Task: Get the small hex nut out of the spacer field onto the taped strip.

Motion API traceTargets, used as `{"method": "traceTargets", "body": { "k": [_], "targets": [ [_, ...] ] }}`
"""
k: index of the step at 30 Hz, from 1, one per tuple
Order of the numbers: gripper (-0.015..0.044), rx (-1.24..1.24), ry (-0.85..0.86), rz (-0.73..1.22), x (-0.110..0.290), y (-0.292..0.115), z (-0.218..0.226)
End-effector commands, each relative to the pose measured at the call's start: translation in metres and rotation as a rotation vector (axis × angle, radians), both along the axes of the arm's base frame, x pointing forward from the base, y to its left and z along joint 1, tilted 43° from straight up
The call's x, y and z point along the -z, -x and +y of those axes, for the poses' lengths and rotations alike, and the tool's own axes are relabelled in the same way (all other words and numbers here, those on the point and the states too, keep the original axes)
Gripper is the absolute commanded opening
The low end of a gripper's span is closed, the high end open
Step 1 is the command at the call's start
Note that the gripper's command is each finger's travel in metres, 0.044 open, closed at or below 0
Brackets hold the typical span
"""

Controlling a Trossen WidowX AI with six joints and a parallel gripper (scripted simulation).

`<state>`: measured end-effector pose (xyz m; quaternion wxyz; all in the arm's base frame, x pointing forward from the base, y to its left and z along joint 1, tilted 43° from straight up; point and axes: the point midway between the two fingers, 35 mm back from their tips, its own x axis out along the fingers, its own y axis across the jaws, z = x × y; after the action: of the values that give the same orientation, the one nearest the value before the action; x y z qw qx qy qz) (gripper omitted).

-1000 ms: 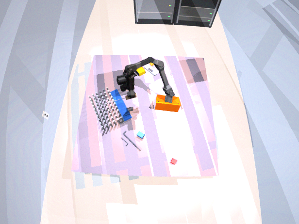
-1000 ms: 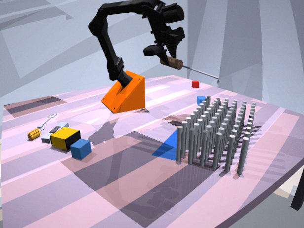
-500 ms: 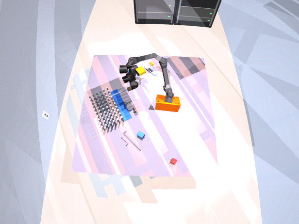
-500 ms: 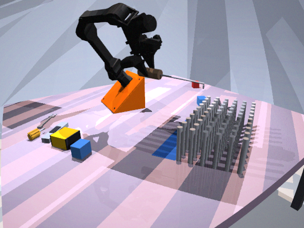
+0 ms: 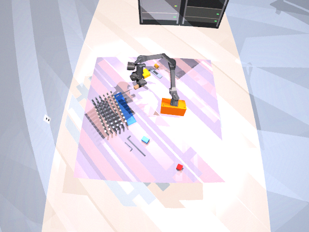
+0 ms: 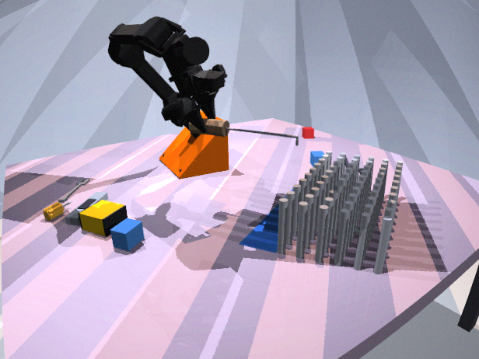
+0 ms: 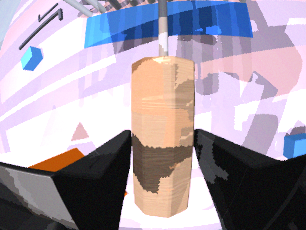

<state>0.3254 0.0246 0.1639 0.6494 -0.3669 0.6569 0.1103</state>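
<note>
Gripping the cork-handled wire hook tool (image 6: 213, 127), my gripper (image 7: 162, 134) hovers short of the blue taped strip (image 7: 169, 23). I cannot see the small hex nut among the grey standing metal spacers (image 6: 342, 202) near the counter's left edge; dragging, tool set-down and release all remain.

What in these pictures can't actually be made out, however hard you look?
- The hex nut: hidden in every view among the spacers.
- The hook tool's tip: in the wrist view it is lost among the spacers; in the top view the rod is too thin to see.
- The gripper's finger pads: the wooden handle they clamp covers them.
- The taped strip: spacers screen its far part in the exterior view.
- The small tools beside the field: too small to identify in the top view.
</note>
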Motion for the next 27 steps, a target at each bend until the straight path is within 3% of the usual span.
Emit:
{"method": "traceTargets", "body": {
  "k": [1, 21, 27],
  "targets": [
    [0.0000, -0.012, -0.001, -0.004, 0.004, -0.002, -0.008],
    [0.0000, -0.011, 0.003, -0.009, 0.104, -0.014, -0.101],
    [0.0000, -0.012, 0.005, -0.011, 0.109, -0.012, -0.107]
  ]
}}
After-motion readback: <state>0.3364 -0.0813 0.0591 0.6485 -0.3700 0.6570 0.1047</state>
